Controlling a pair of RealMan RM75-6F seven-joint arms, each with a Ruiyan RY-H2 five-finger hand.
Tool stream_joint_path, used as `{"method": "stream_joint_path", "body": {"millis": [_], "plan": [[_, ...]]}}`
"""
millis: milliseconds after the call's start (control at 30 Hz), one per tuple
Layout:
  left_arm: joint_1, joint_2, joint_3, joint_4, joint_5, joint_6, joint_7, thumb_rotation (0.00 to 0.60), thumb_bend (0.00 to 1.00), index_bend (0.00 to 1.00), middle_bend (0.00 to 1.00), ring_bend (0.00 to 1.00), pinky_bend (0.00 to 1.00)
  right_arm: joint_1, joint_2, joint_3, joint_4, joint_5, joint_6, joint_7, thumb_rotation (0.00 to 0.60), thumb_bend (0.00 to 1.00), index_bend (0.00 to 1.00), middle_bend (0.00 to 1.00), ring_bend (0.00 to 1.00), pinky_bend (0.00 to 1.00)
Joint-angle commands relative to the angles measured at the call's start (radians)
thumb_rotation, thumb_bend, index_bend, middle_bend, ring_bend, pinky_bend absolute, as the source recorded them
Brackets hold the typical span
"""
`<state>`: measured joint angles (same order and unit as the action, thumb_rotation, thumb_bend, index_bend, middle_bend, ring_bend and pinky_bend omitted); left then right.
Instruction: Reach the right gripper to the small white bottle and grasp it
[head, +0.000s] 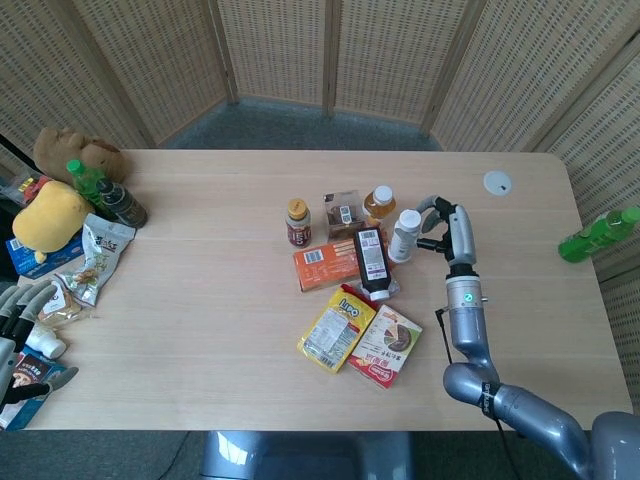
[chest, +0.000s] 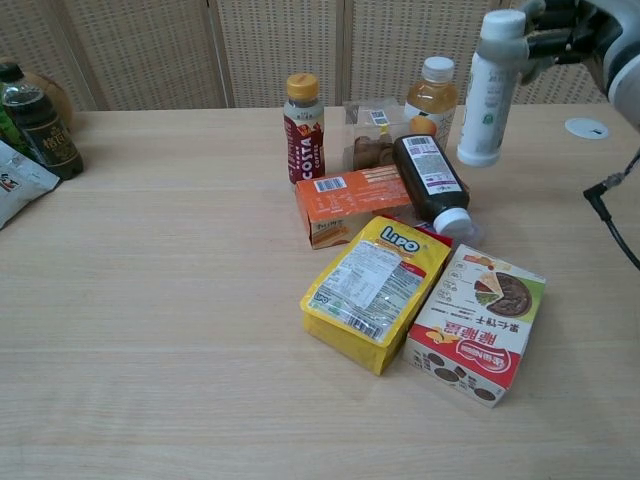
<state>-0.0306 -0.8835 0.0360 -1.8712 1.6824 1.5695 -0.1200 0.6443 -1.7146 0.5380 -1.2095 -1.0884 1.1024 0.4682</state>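
My right hand (head: 448, 226) (chest: 575, 30) grips the small white bottle (head: 404, 235) (chest: 488, 88) near its cap and holds it in the air, slightly tilted, above the table's right-centre. The bottle hangs just right of the orange-juice bottle (head: 379, 202) (chest: 432, 90) and the dark bottle lying on its side (head: 372, 263) (chest: 431, 183). My left hand (head: 22, 335) hovers over the table's near left edge, fingers spread, holding nothing; the chest view does not show it.
Around the middle lie a Costa coffee bottle (chest: 304, 129), a clear cookie box (chest: 374, 138), an orange carton (chest: 356, 203), a yellow Lipo bag (chest: 374, 290) and a red-white box (chest: 477, 322). A white lid (head: 497, 182) and a green bottle (head: 598, 235) sit far right; snacks and plush toys (head: 50, 216) crowd the left.
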Motion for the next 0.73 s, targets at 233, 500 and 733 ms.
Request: {"method": "stream_joint_path", "body": {"millis": [233, 500, 733], "plan": [[-0.001, 0.006, 0.006, 0.000, 0.013, 0.001, -0.015, 0.600, 0.00, 0.04, 0.00, 0.00, 0.00, -0.028, 0.151, 0.087, -0.315, 0.015, 0.142, -0.191, 0.600, 0.00, 0.64, 0.87, 0.66, 0.59], [-0.003, 0.005, 0.008, 0.001, 0.017, -0.002, -0.014, 0.600, 0.00, 0.04, 0.00, 0.00, 0.00, -0.041, 0.211, 0.108, -0.443, 0.037, 0.194, -0.267, 0.600, 0.00, 0.65, 0.87, 0.66, 0.59], [-0.004, 0.001, 0.010, -0.001, 0.018, -0.007, -0.003, 0.600, 0.00, 0.04, 0.00, 0.00, 0.00, -0.039, 0.234, 0.106, -0.473, 0.049, 0.201, -0.285, 0.600, 0.00, 0.65, 0.87, 0.66, 0.59]]}}
